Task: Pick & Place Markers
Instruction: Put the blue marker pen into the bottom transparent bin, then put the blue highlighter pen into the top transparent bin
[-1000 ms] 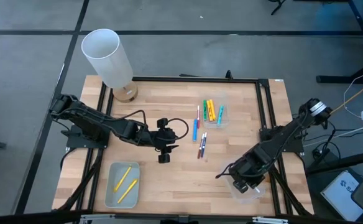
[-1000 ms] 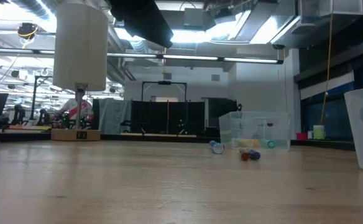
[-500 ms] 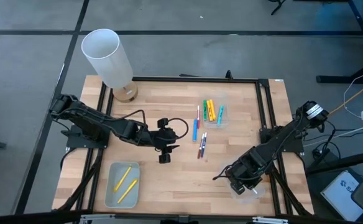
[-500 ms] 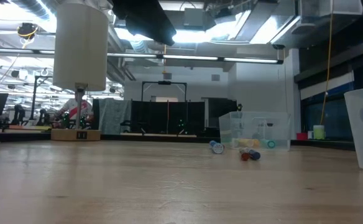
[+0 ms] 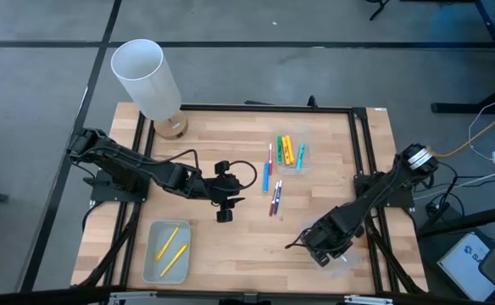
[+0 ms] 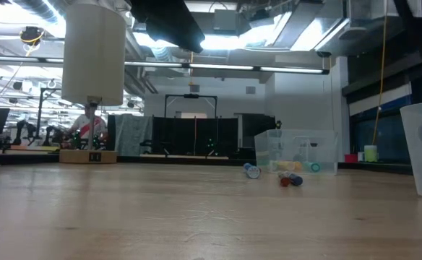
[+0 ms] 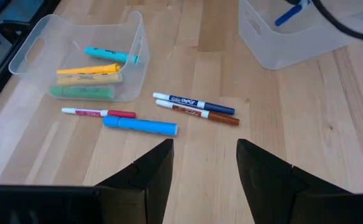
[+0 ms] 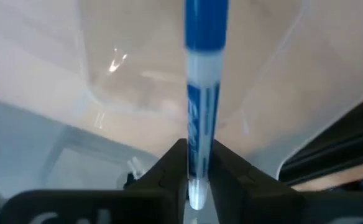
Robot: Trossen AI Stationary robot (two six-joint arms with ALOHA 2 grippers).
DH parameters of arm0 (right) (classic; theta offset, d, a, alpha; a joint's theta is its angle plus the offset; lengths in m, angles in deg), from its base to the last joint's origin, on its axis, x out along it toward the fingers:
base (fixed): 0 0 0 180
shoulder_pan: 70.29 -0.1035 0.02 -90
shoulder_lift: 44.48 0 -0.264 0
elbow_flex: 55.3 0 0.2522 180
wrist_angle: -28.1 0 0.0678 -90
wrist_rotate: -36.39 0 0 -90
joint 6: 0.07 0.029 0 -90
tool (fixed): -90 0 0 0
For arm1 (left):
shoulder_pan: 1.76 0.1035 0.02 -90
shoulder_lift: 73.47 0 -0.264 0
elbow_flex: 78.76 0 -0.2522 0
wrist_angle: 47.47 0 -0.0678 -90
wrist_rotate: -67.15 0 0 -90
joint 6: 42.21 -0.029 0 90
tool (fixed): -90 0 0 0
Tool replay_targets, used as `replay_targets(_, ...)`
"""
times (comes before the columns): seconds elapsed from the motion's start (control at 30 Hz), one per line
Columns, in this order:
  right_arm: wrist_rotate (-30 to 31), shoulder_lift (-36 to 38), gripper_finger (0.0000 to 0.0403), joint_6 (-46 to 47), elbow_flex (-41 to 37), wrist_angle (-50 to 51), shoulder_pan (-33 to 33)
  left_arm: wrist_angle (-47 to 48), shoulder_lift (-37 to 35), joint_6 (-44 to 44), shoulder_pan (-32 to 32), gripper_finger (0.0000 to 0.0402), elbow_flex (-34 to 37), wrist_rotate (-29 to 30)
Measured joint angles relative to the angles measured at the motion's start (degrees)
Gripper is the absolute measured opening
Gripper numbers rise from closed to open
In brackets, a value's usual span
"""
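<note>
Right end effector shifted, apparently over tray, gripping blue marker.

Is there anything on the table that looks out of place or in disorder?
Yes: four markers lie loose on the wood beside the clear tray, not in it: a red one, a thick blue one and two thin ones. Otherwise, nothing looks spilled or broken. The right gripper holds a blue marker over another tray.

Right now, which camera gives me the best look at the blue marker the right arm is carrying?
The right wrist view: the blue-capped marker fills it, pinched between the right gripper's fingers above a clear plastic tray. The high view hides it under the arm; the low view misses it.
</note>
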Motion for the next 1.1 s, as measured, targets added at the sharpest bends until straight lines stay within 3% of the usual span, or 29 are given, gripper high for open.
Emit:
replay_targets(0.37,0.50,-1.45,0.0075,-3.37,0.00,0.74,2.39,-0.01,0.00,0.00,0.00,0.0171,0.00,0.01)
replay_targets(0.67,-4.14,0.58,0.0076,-15.11,0.00,0.14,3.54,0.00,0.00,0.68,0.00,0.0171,0.00,-0.01)
replay_targets(0.87,4.22,7.78,0.0076,-15.08,0.00,0.33,3.54,0.00,0.00,0.86,0.12,0.0171,0.00,-0.01)
replay_targets(1.1,19.06,17.26,0.0076,-18.59,0.00,0.34,3.48,-0.94,0.00,3.99,0.15,0.0171,0.00,-0.03)
